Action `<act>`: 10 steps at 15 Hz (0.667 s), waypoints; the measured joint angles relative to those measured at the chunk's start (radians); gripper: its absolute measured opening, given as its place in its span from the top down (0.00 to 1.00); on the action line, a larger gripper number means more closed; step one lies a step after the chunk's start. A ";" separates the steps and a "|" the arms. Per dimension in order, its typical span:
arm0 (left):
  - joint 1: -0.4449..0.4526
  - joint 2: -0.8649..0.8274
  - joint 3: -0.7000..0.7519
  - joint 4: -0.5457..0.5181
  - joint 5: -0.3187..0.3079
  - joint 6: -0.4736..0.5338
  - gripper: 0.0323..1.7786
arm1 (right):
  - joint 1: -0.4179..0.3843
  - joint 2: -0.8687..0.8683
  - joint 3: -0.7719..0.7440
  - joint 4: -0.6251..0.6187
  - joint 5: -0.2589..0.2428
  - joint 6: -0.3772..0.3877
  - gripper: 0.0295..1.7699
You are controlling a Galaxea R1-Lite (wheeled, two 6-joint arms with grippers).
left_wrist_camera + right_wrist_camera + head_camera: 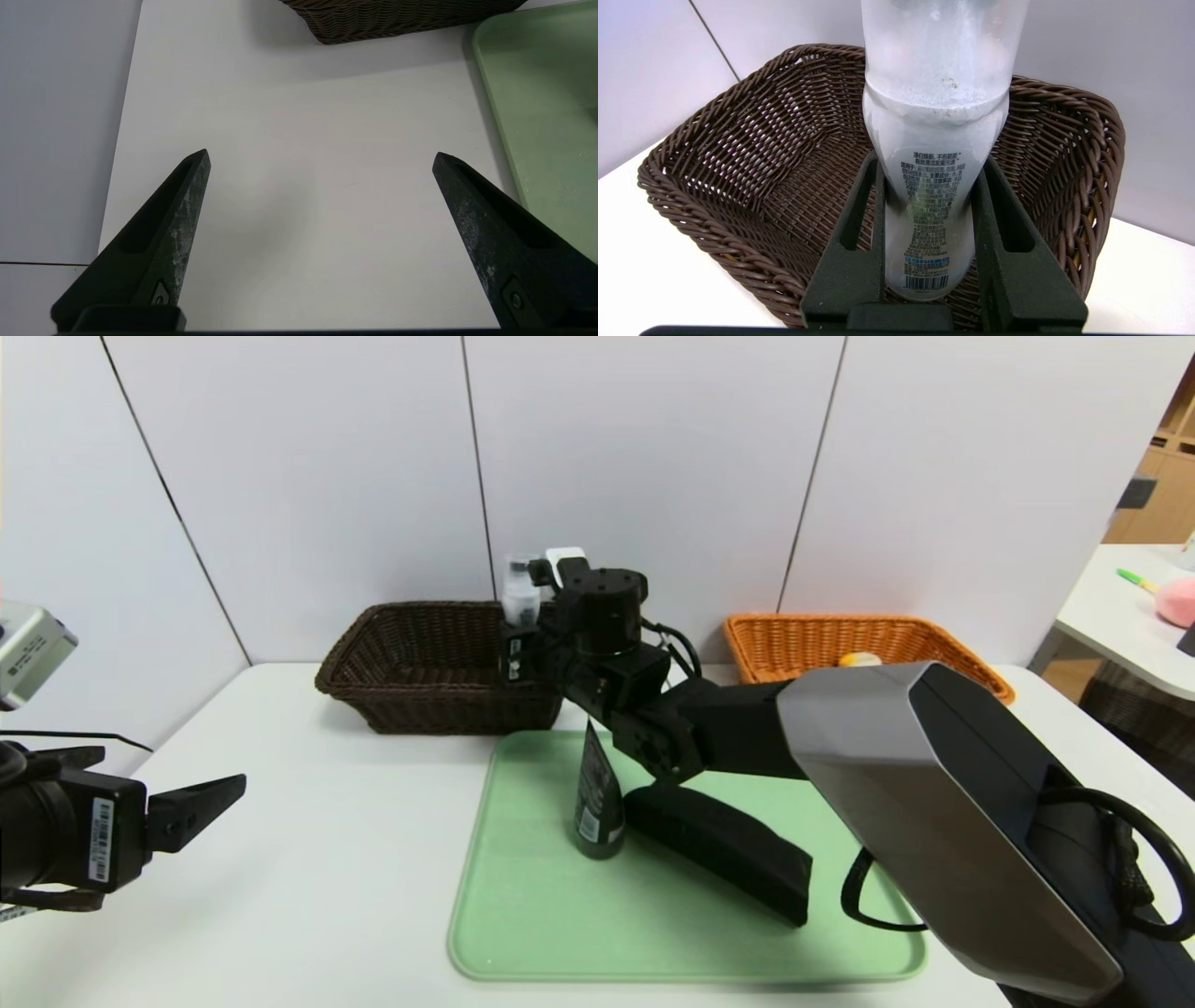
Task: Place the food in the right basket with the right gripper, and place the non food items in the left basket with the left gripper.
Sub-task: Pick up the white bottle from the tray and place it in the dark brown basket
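Note:
My right gripper (520,633) (930,161) is shut on a translucent white bottle (519,581) (938,107), which stands upright between the fingers above the near right corner of the left basket (411,700) (738,140), a dark brown wicker one. The basket's floor shows bare. A dark green-black tube (597,793) stands upright on the green tray (523,915), with a long black pouch (719,849) lying beside it. The food (859,659), a pale bun, lies in the orange right basket (812,639). My left gripper (215,798) (321,158) hangs open over bare table at the left.
Both baskets stand against the white back wall. The table's left edge (124,140) runs close by the left gripper. My right arm's grey shell (934,803) reaches across the tray's right side. A second white table (1120,607) stands off to the right.

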 joint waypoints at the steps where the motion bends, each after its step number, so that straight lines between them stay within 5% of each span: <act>1: 0.000 0.000 0.000 0.000 0.000 0.000 0.05 | 0.000 0.000 0.000 0.000 0.000 -0.001 0.58; 5: 0.000 -0.001 -0.001 -0.002 0.000 0.000 0.05 | -0.001 0.001 0.000 0.000 0.002 -0.004 0.36; 10: -0.001 0.003 -0.021 -0.006 0.000 0.003 0.05 | -0.003 -0.041 0.000 -0.035 -0.016 -0.021 0.21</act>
